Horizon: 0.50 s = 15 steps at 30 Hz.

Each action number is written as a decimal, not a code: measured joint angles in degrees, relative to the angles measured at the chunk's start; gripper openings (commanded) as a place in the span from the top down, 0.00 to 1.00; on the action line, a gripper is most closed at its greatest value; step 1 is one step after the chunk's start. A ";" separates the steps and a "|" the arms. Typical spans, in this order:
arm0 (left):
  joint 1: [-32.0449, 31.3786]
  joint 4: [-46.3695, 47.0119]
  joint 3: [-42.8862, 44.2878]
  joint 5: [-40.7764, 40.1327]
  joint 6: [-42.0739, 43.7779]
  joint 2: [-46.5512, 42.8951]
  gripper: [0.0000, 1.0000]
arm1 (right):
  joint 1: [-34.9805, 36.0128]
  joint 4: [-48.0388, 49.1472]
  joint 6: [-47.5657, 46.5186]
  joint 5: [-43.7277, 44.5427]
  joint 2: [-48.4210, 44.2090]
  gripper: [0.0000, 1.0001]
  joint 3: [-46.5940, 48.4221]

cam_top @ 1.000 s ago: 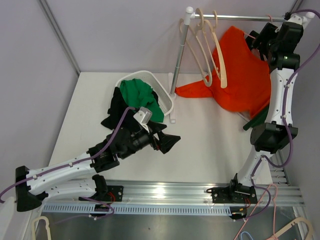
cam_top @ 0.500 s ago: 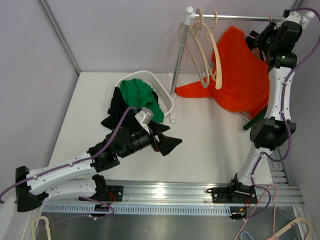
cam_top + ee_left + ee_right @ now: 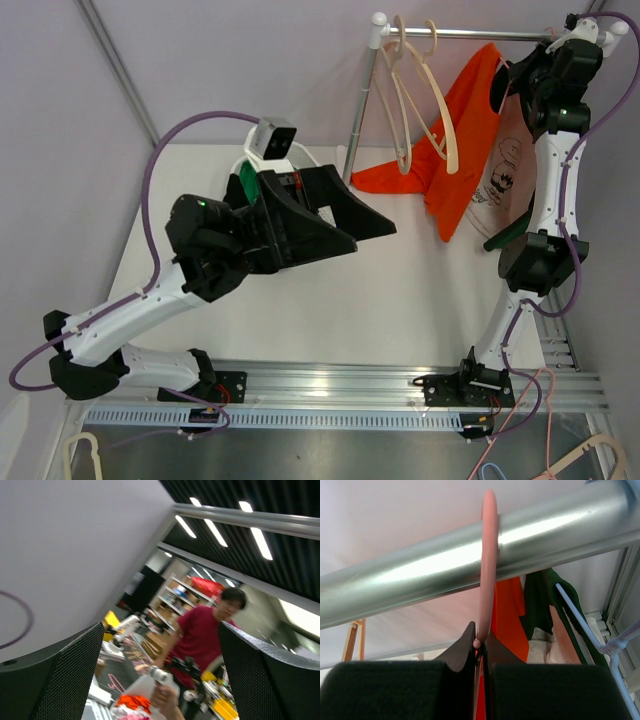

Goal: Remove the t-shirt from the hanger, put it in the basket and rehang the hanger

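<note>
Upper right of the overhead view: the right gripper (image 3: 512, 76) is up at the rail (image 3: 470, 35). Its own camera tells the story. The fingers (image 3: 462, 652) are pressed together on the stem of the pink hanger (image 3: 487, 555), just under where its hook loops over the steel bar.

The orange t-shirt (image 3: 462, 150) hangs below that hook. It is bunched and skewed to the left of the right arm, with one part spread low towards the middle of the frame over the table (image 3: 420, 290). In the right wrist view it shows as a strip of orange behind the stem. A dark green garment (image 3: 545, 605) hangs just to its right.

Two cream hangers (image 3: 420, 90) dangle bare at the rail's left end, touching nothing orange.

The left gripper (image 3: 372, 236) is raised in the centre of the overhead frame, well apart from the shirt. Its fingers (image 3: 55, 680) are spread wide with nothing between them (its camera points up and away, so the table is out of its sight).
</note>
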 measured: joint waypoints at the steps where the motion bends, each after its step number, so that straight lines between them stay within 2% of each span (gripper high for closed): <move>1: 0.02 0.46 2.21 1.44 -1.53 0.63 0.01 | -0.02 0.00 -0.02 0.09 0.00 1.00 0.00; 3: 0.07 1.84 5.29 4.55 -4.07 1.62 0.00 | -0.17 0.00 0.04 0.07 0.00 1.00 0.00; 10: 2.34 5.49 5.42 10.19 -10.32 3.21 0.00 | -0.57 -0.57 0.66 -0.42 0.00 1.00 0.33; 15: 6.40 2.49 7.13 12.48 -10.03 5.64 0.00 | -0.61 -1.18 1.81 -1.27 -0.48 1.00 0.33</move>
